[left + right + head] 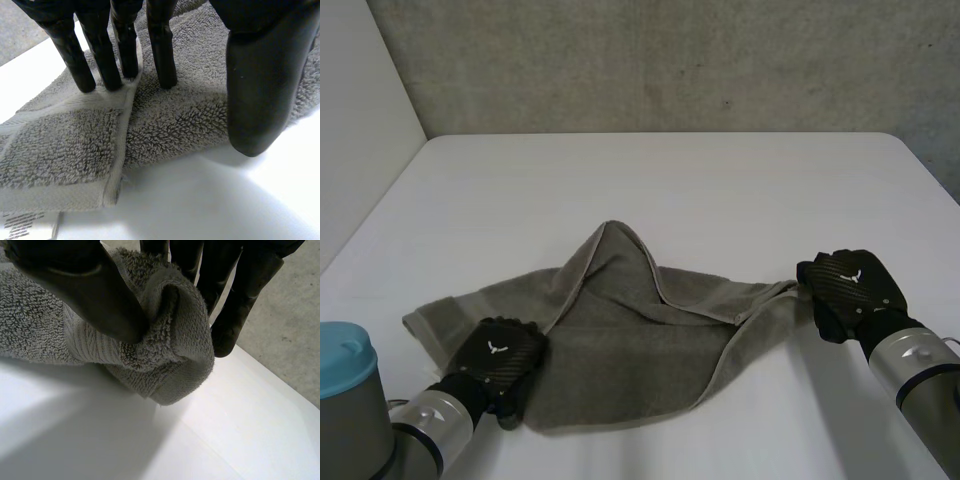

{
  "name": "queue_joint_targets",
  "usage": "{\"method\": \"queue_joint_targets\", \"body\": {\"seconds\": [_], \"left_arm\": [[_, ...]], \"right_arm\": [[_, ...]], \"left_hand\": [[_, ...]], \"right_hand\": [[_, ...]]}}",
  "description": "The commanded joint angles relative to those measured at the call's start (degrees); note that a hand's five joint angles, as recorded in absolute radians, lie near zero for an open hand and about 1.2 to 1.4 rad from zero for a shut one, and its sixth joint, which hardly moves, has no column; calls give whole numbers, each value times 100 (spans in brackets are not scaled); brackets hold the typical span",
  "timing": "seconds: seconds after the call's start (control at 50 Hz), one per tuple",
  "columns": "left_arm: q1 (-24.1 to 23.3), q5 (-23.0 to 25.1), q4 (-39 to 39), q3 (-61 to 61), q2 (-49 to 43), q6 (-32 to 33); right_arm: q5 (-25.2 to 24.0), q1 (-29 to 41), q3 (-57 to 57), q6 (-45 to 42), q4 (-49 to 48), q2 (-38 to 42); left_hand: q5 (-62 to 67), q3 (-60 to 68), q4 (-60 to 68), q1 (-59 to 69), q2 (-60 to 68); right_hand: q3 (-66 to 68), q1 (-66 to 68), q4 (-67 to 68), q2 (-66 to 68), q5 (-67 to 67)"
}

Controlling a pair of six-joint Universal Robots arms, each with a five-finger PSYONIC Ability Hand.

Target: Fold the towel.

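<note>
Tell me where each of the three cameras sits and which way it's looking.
Head view: between and behind the arms, looking down on the table, the towel, both forearms, the left hand and right hand.
Left wrist view: on the left wrist, along the palm; straight fingers press the towel.
Right wrist view: on the right wrist; thumb and fingers pinch the towel's end.
All share the towel.
</note>
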Motion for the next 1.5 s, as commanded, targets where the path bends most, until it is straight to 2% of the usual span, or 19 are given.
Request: {"method": "queue_joint_targets", "body": {"seconds": [0.02,0.14,0.18,0.3,0.38,0.52,0.58,0.68,0.76,0.84,0.88,0.96,1.12,1.22,1.28,1.32,1.34,1.38,1.5], "left_arm": [[-30,19,72,160,-253,-23],[-39,10,169,169,-253,-41],[-65,10,230,160,-244,-49],[-83,-8,221,160,-183,-49],[-74,-43,221,177,-69,-49],[32,-17,151,336,819,-120],[172,10,133,538,1408,-331],[304,230,-86,1065,2314,-946],[374,676,-1215,2029,2656,-1270],[716,967,-2439,2996,2595,-1508],[822,1029,-2651,3208,2517,-1578],[1208,1196,-2793,3736,1850,-1772],[1227,1293,-3065,4868,129,-1781],[1166,1258,-3444,5926,-982,-1772],[1130,1223,-3453,6813,-1545,-1807],[1122,1205,-3356,7871,-1939,-1877],[1122,1205,-3356,7877,-1940,-1878],[1122,1048,-3006,8961,-2159,-2166],[1122,889,-2011,9863,-2142,-2923]], "right_arm": [[1,3,30,-9,-10,5],[1,3,30,-9,-10,14],[1,3,30,-9,-10,14],[1,3,39,-9,-19,14],[1,11,30,-18,-10,14],[36,-33,-198,-1,183,-443],[-43,-41,-532,-9,693,-1032],[-543,-103,-1952,52,2464,-1664],[-667,-190,-2761,52,3185,-1752],[-746,-287,-3798,35,4047,-1744],[-764,-305,-4045,0,4268,-1683],[-782,-323,-4775,-123,4927,-974],[-650,-148,-5741,-835,5438,371],[-544,574,-6649,-493,5228,1227],[-369,820,-7473,208,4177,1797],[-342,811,-7737,471,3634,1920],[-342,811,-7739,474,3628,1921],[-325,820,-8115,859,2605,1974],[-237,820,-8363,1448,1222,1755]], "left_hand": [[1046,1079,1092,1020,1014],[1739,1771,1784,1712,1706],[2691,2724,2737,2665,2659],[3723,3756,3769,3697,3691],[5249,5281,5294,5222,5216],[5286,5318,5331,5259,5253],[5286,5318,5331,5259,5253],[5286,5318,5331,5259,5253],[5286,5318,5331,5259,5253],[5286,5318,5331,5259,5253],[5286,5318,5331,5259,5253],[5286,5318,5331,5259,5253],[5286,5318,5331,5259,5253],[5286,5318,5331,5259,5253],[5286,5318,5331,5259,5253],[5286,5318,5331,5259,5253],[5286,5318,5331,5259,5253],[5286,5318,5331,5259,5253],[5286,5318,5331,5259,5253]], "right_hand": [[472,415,345,520,370],[472,415,345,520,370],[472,415,345,520,370],[472,415,345,520,370],[472,415,345,520,370],[472,415,345,520,370],[472,415,345,520,370],[472,415,345,520,370],[472,415,345,520,370],[472,415,345,520,370],[472,415,345,520,370],[472,415,345,520,370],[472,415,345,520,370],[472,415,345,520,370],[472,415,345,520,370],[472,415,345,520,370],[472,415,345,520,370],[472,415,345,520,370],[472,415,345,520,370]]}}
